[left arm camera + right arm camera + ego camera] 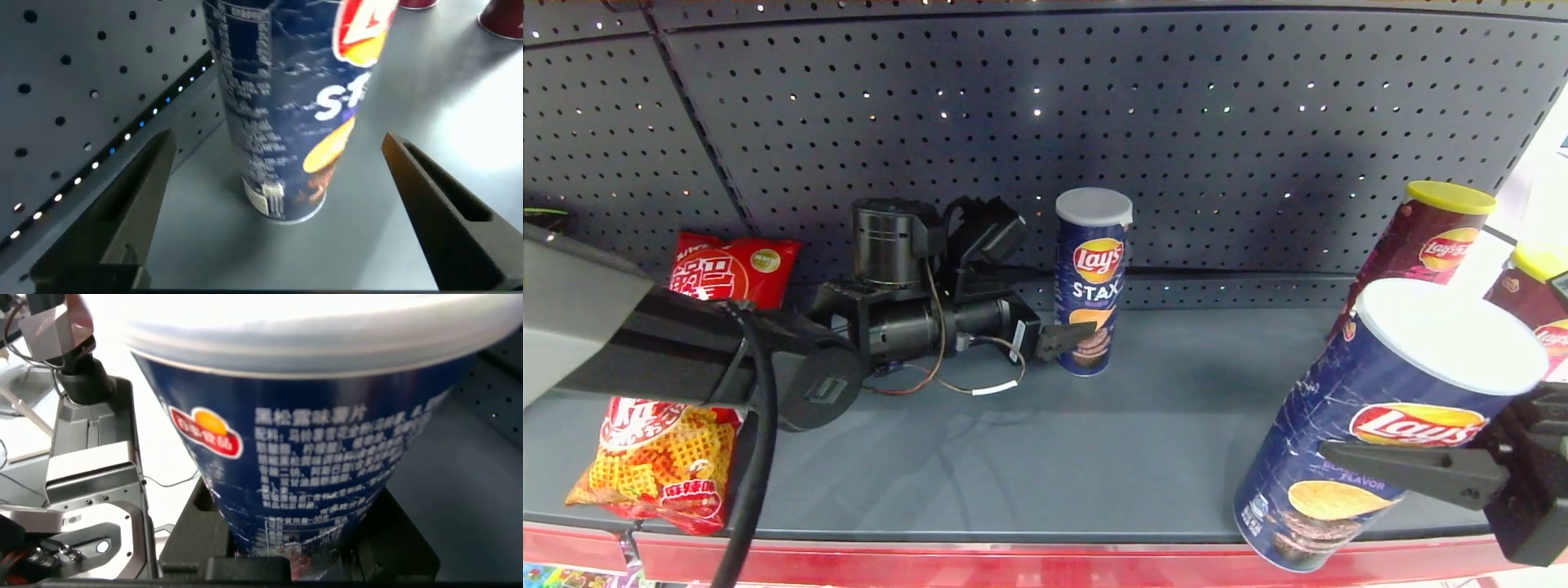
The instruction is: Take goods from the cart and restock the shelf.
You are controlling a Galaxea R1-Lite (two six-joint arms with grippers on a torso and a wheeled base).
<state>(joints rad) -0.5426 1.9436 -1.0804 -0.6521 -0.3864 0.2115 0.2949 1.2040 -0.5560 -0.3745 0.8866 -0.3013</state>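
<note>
Leaning in the clamped hold of the right gripper, the blue chip can hung above the front edge of the shelf, mid-placement; next it likely needed uprighting and lowering. Another blue can stood between the spread fingers of the left gripper, touching neither.
</note>
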